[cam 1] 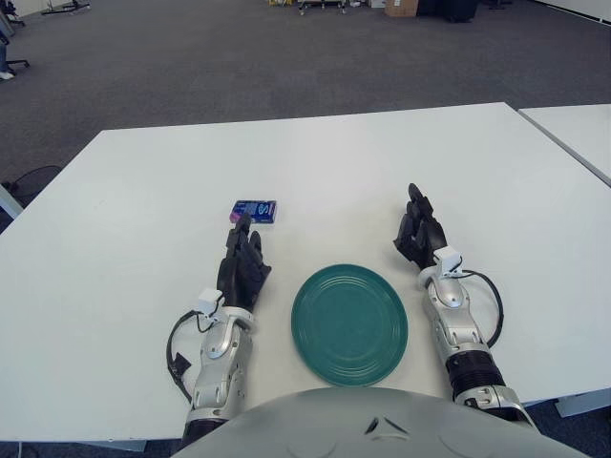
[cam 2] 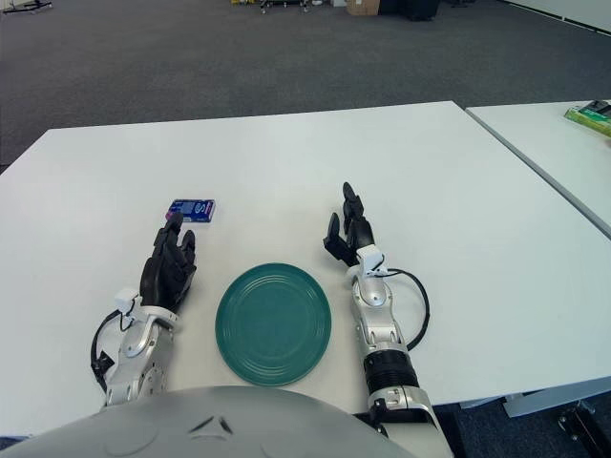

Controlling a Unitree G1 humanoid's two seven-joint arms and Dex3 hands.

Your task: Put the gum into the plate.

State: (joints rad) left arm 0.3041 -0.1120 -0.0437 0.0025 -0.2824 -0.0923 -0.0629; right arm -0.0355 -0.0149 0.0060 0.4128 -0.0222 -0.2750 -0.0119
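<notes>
— White laminate forms the table (cam 1: 315, 162) before us; what lies beyond it?

— Grey carpet (cam 1: 239, 57) runs to the far wall, where we see furniture legs and a cardboard box (cam 1: 401, 8). A second white table (cam 1: 578, 134) stands just beside the first, at the right.

— Where are the task's things?

— The blue gum pack (cam 1: 254, 211) lies flat on the table, left of centre. The green plate (cam 1: 349, 323) sits near the front edge, between our two arms, apart from the gum.

— And the hands?

— Our left hand (cam 1: 242, 266) rests on the table with its fingers stretched forward and holding nothing, the tips just short of the gum. Our right hand (cam 1: 418, 232) lies to the right of the plate, fingers likewise extended and empty.

— Do the two views differ?

— Only the right eye view shows a green object (cam 2: 592, 116) on the second table.
</notes>
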